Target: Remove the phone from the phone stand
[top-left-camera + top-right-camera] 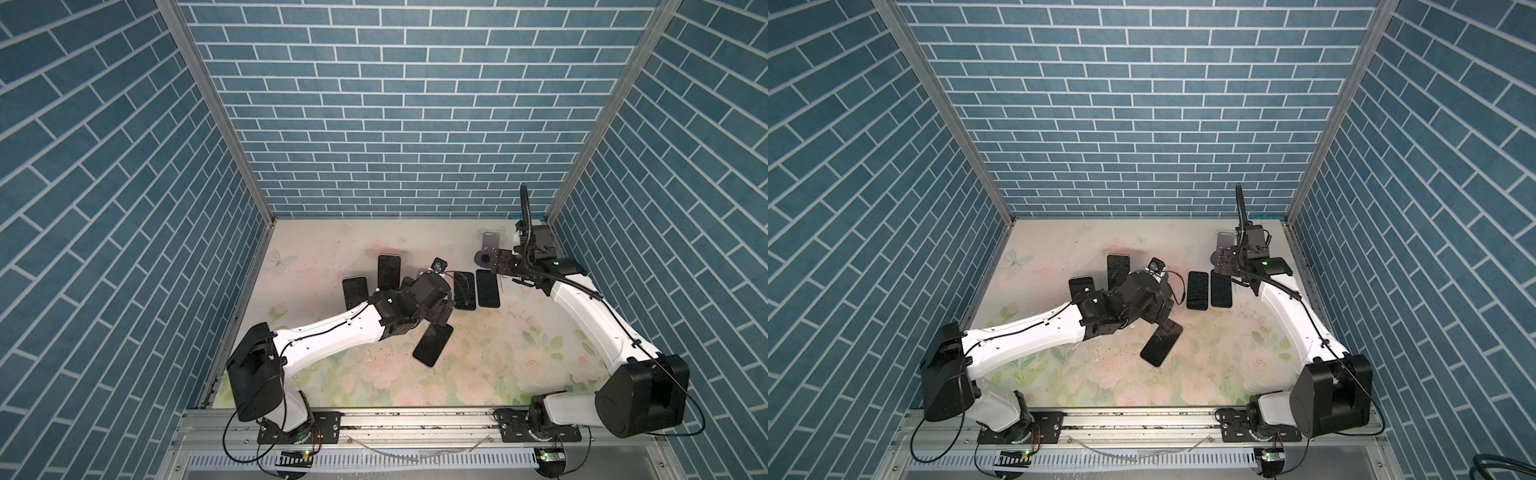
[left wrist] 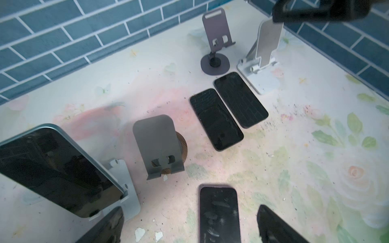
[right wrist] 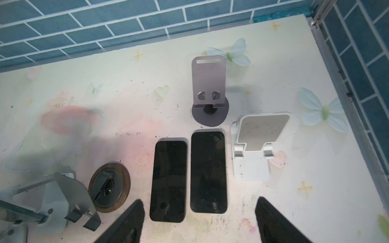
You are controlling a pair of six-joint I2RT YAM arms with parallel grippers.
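Desk [image 1: 478, 365]: floral-printed top, flecked with dark crumbs.
Left tool [image 2: 189, 209]: released; fingers spread wide, hung over the desk's centre.
Angled phone [image 1: 433, 344]: task item; lay flat on the desk, screen up, just toward 5 o'clock from centre. It sat between the left tool's fingers, apart from both, and on no stand.
Grey stand [image 2: 157, 145]: round wooden base, backplate in full view; stood between the propped phones and the flat phones.
Rear propped phone [image 1: 388, 272]: leaned on a stand, toward 11 o'clock.
Front propped phone [image 1: 355, 293]: leaned on a stand, toward 10 o'clock.
Inner flat phone [image 1: 464, 291]: flat, screen up, toward 1 o'clock.
Outer flat phone [image 1: 487, 288]: flat, just beside the inner one.
Purple stand [image 3: 208, 84]: round base, far 1 o'clock corner.
White stand [image 3: 250, 166]: just beside the purple stand.
Right tool [image 3: 199, 201]: released; fingers spread, hung near the purple stand.
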